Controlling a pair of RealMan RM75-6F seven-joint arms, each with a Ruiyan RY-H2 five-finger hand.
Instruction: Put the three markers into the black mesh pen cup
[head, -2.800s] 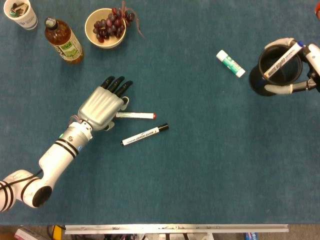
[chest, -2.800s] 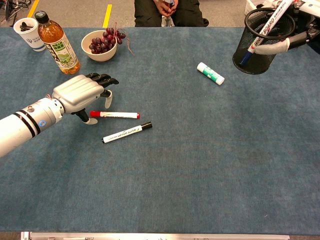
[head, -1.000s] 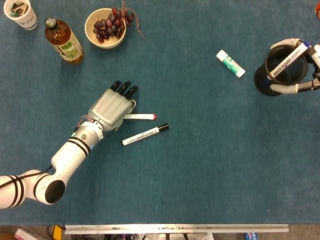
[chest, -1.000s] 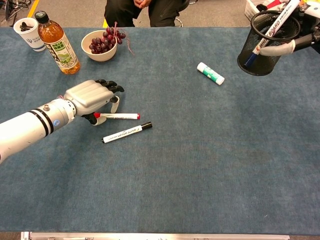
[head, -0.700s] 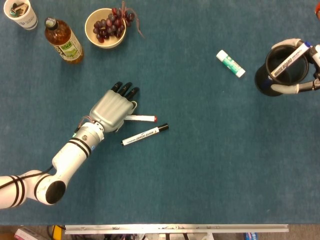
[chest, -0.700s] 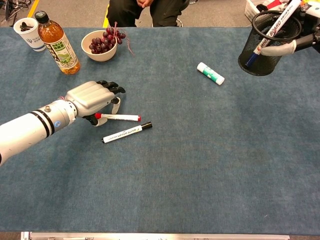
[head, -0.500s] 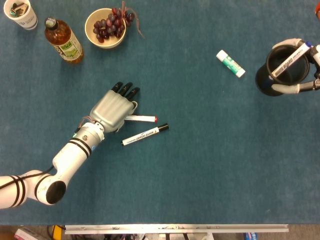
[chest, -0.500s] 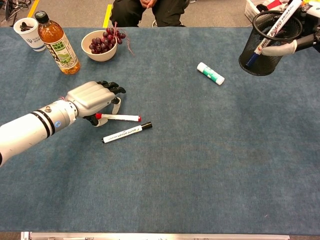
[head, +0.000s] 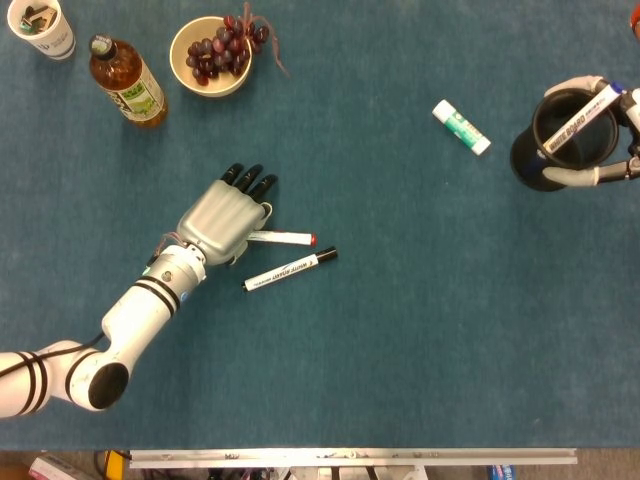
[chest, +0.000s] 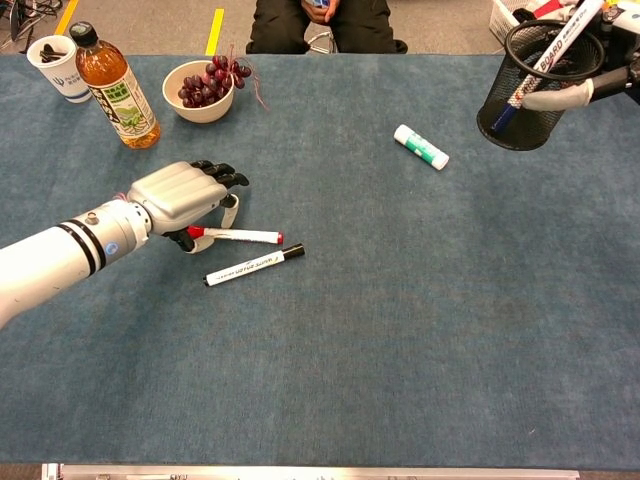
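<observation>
My left hand (head: 225, 215) (chest: 183, 193) lies palm down over the left end of the red-capped marker (head: 283, 238) (chest: 243, 236), which lies flat on the table. Its fingers stretch out past the marker, and its thumb hangs just beside it. The black-capped marker (head: 291, 270) (chest: 254, 265) lies free just below. At the far right, my right hand (head: 575, 176) (chest: 558, 97) grips the black mesh pen cup (head: 558, 145) (chest: 525, 100). A blue-capped marker (head: 577, 116) (chest: 553, 46) stands slanted inside the cup, sticking out over the rim.
A white-and-green glue stick (head: 461, 126) (chest: 421, 146) lies left of the cup. At the back left stand a tea bottle (head: 127, 83) (chest: 112, 86), a bowl of grapes (head: 213, 52) (chest: 207, 88) and a paper cup (head: 41, 27) (chest: 56, 66). A seated person (chest: 324, 20) is behind the table.
My left hand has slid right onto the red marker's end, and that marker has shifted slightly right. The pen cup in my right hand has drifted a little to the right.
</observation>
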